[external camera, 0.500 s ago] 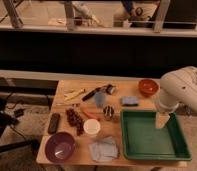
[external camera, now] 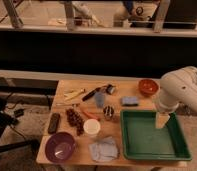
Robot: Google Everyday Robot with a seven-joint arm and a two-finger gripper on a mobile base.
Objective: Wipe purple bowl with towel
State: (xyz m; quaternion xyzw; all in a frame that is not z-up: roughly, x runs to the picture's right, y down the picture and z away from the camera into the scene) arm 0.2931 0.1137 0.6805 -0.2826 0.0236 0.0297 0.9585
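Gripper (external camera: 163, 120) over the green tray (external camera: 142, 145), its arm (external camera: 184, 90) cut off at right edge.

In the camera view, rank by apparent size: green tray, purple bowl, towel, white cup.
1. green tray, clearly the largest.
2. purple bowl and towel look about alike, so I am not ranking them.
3. white cup, the smallest.
The tool hangs over the tray's right side.

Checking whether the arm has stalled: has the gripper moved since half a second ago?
No. The gripper hangs at the same spot over the far right part of the green tray, well away from the towel and purple bowl.
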